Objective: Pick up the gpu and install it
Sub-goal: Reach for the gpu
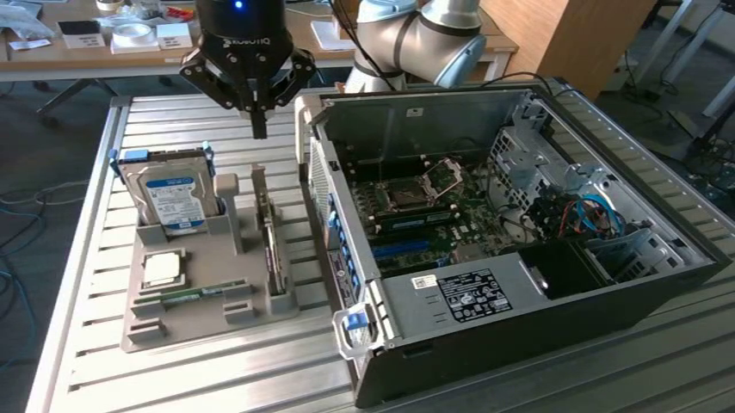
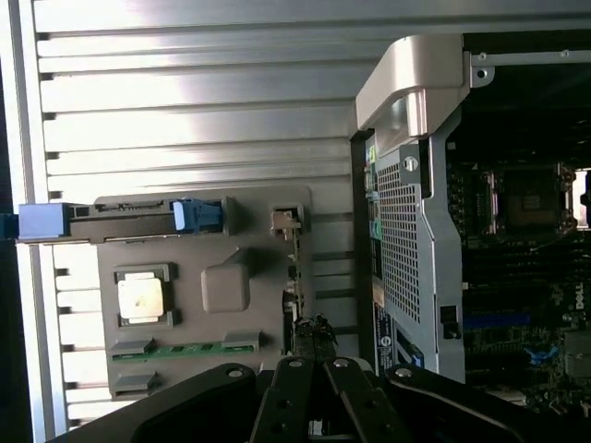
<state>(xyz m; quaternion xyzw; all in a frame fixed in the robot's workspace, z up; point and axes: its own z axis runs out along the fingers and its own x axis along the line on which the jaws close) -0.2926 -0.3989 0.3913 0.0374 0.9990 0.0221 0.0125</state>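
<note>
My tool (image 1: 258,129) hangs pressed together, holding nothing. It is above the gpu (image 1: 271,249), which stands upright in its gray holder (image 1: 195,320).

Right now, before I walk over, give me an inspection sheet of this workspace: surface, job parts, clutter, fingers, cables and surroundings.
Surface: slatted metal table carrying a grey parts tray and an open computer case.
Job's things: gpu stands on edge in the tray, not yet in the case.
Clutter: hard drive, processor and RAM stick, all in the tray.
Grippers: gripper hangs above the far end of the gpu, fingers shut, holding nothing.
Cables: blue cables inside the case.
Surroundings: wooden desk with small boxes behind the table.
</note>
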